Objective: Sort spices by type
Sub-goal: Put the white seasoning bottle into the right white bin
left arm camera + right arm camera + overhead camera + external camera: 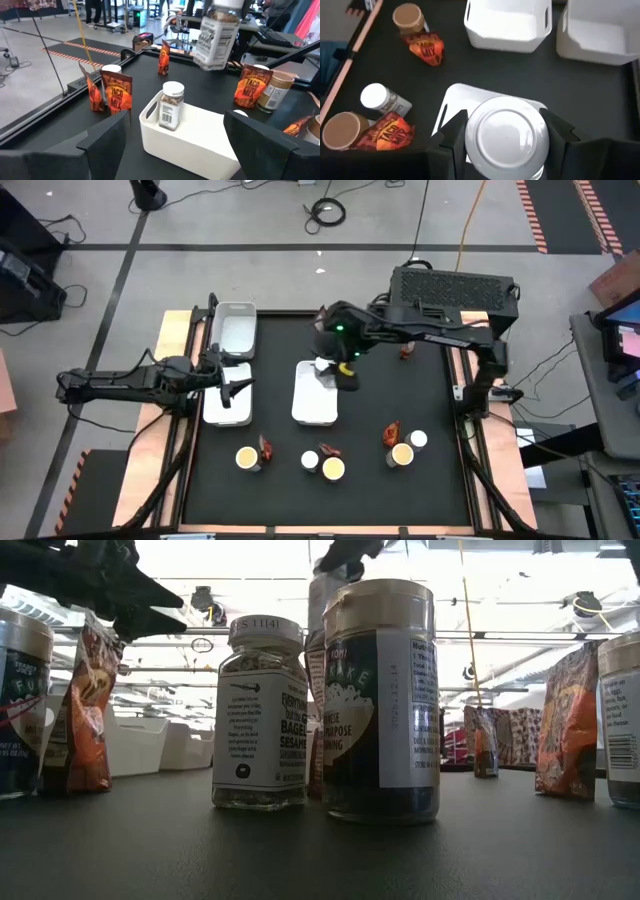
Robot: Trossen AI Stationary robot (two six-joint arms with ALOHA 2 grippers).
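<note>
My right gripper (338, 370) is shut on a white-capped jar (216, 36) and holds it in the air over the middle white tray (315, 408). Another white-capped jar (171, 106) stands upright in that tray. Along the near side of the table stand and lie yellow-topped tubs (246, 458), white-capped jars (418, 439) and reddish packets (390, 433). One more packet (405, 352) stands at the far right. My left gripper (238, 387) hangs open over the left tray (226, 412), nothing between its fingers. My right gripper pinches the jar at its top, one finger (451, 142) on each side of the white cap (472, 140). The fingers come from above, slanting down. The jar hangs below them, a little tilted and lifted clear of the tray (451, 100).
A third white tray (235, 330) lies at the far left. In the low view a jar (260, 715) and a tub (380, 700) stand close to the near edge. Bare black tabletop lies between the trays and the near row.
</note>
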